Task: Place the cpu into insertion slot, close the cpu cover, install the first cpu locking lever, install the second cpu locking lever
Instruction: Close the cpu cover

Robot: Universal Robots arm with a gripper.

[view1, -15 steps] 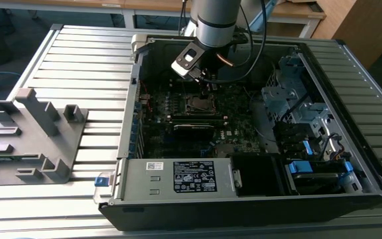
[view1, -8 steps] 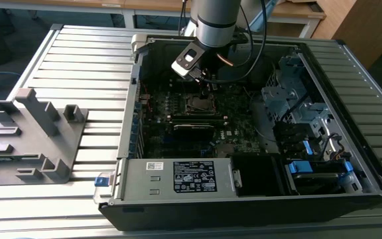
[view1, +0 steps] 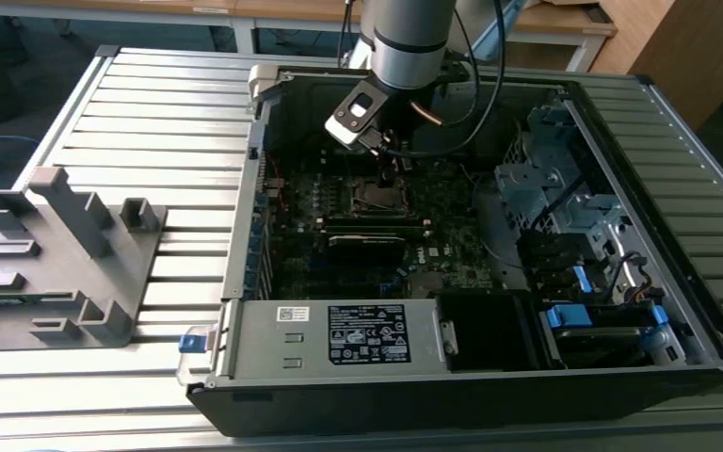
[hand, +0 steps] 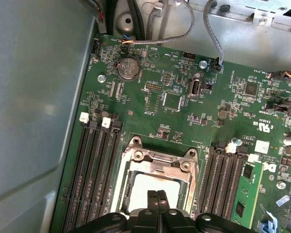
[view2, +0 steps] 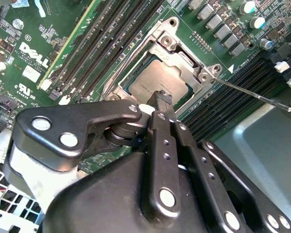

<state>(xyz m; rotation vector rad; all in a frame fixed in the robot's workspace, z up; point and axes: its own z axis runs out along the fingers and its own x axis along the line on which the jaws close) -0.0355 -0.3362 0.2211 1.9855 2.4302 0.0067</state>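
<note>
The pale silver cpu [view2: 153,82] lies in the insertion slot [view1: 377,195] on the green motherboard. The silver cpu cover [view2: 172,41] lies down around it, and the chip shows through its cut-out middle. In the first wrist view the cpu [hand: 140,187] and the cover [hand: 157,158] appear again. My gripper [view2: 162,97] is shut with nothing between its fingers, and its tip is right over the chip; I cannot tell whether it touches. A thin wire locking lever [view2: 254,94] sticks out sideways from a corner of the socket. In the exterior view the gripper [view1: 387,168] hangs just above the socket.
Black memory slots [hand: 94,165] flank the socket on both sides. The grey case wall [hand: 34,97] is close by. Cables [hand: 184,34] run over the board's edge. A drive cage with blue tabs [view1: 575,282] stands at the exterior view's right, and a grey fixture [view1: 48,254] at its left.
</note>
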